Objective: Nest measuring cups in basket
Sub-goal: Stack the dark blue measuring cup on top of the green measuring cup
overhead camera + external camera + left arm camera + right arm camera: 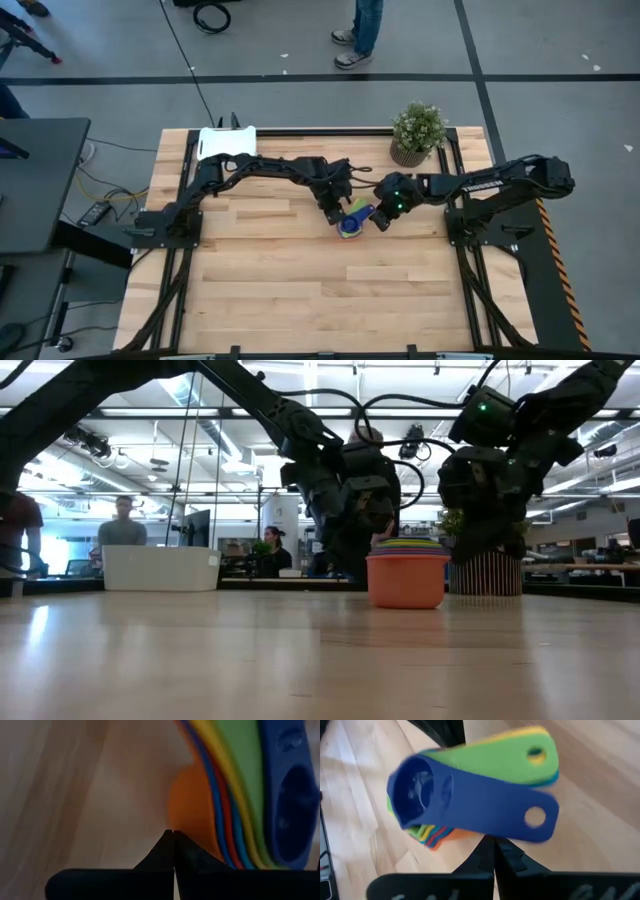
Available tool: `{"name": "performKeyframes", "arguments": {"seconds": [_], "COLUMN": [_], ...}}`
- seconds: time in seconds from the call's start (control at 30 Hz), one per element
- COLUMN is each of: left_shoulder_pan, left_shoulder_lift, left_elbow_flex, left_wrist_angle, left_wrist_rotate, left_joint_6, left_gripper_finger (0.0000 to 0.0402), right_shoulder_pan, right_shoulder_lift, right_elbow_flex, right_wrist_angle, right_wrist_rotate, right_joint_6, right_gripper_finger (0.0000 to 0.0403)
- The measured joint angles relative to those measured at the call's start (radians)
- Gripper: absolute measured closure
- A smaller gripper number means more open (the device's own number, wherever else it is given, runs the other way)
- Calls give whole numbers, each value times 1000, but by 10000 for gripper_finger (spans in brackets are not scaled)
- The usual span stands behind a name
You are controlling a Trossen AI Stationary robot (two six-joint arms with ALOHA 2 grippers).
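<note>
Wooden table (300, 280), both dark hands pinched together, left hand (331, 213) and right hand (381, 223) flanking stacked measuring cups (351, 222).

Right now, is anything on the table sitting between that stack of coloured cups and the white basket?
Nothing on the wood does. The stack of cups stands mid-table, the basket at the far left corner; only the left arm stretches above that path.

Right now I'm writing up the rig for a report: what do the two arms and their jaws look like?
Both are dark, jointed arms with black cables looping at the wrists. The right arm bears white lettering and a green light near its wrist. The left gripper and right gripper each end in black pointed jaws.
</note>
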Motion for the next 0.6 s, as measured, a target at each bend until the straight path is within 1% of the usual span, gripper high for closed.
{"name": "performKeyframes", "arguments": {"seconds": [0.33,0.6], "left_shoulder_pan": [-4,-8], "left_shoulder_lift": [0,0], "left_elbow_flex": [0,0], "left_wrist_angle": [35,46], "left_wrist_rotate": [0,0], "left_joint_6": [4,3], "left_gripper_finger": [400,400], "right_shoulder_pan": [-46,-64], "right_shoulder_lift": [0,0], "right_elbow_flex": [0,0], "right_wrist_angle": [17,21], "right_wrist_rotate": [-3,-10], "right_joint_6": [-65,-83], "right_gripper_finger": [401,401]}}
